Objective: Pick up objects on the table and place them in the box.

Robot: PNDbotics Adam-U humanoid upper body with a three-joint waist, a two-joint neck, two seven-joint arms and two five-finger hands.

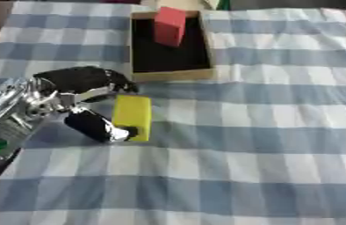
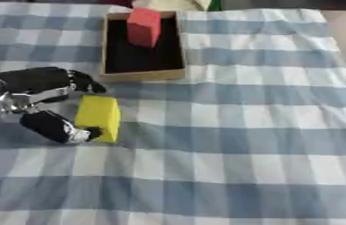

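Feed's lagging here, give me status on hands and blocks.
Left hand at yellow block, fingers bracketing it, block on the cloth. Right hand not in view. Red block in box. Path clear.

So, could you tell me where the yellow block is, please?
The yellow block lies on the cloth at left-centre, beside the left hand, nearer than the box.

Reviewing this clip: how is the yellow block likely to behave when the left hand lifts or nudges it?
The yellow block looks stiff, with flat faces and straight edges, so it probably won't sag or roll. It lies flat on the checked cloth, so a nudge would likelier slide than tip it. The left hand brackets it with thumb and fingers; smooth-looking sides might slip.
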